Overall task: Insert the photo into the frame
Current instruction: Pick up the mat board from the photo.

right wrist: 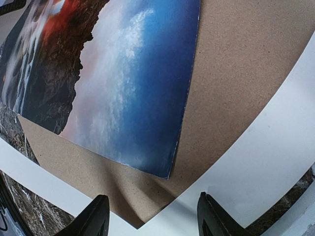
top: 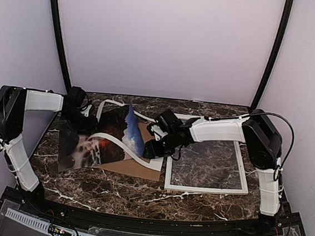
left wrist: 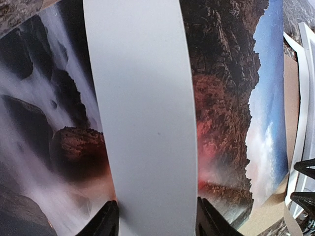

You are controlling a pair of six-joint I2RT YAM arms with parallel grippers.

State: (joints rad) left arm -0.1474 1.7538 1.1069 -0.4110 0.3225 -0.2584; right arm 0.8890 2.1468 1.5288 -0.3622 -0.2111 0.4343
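Right now the photo (top: 102,140) lies left of the frame (top: 206,189), long axis across the desk (top: 111,189), under my left gripper (left wrist: 156,219). Its jaws straddle the white mat strip (left wrist: 142,123); whether they grip it I cannot tell. My right gripper (right wrist: 152,216) hangs open, empty.

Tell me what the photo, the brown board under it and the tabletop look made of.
Photo: thin printed paper, probably glossy; it curls upward. Brown board: matte, speckled fibreboard or card. Tabletop: dark white-veined marble pattern; stone or laminate, cannot tell.
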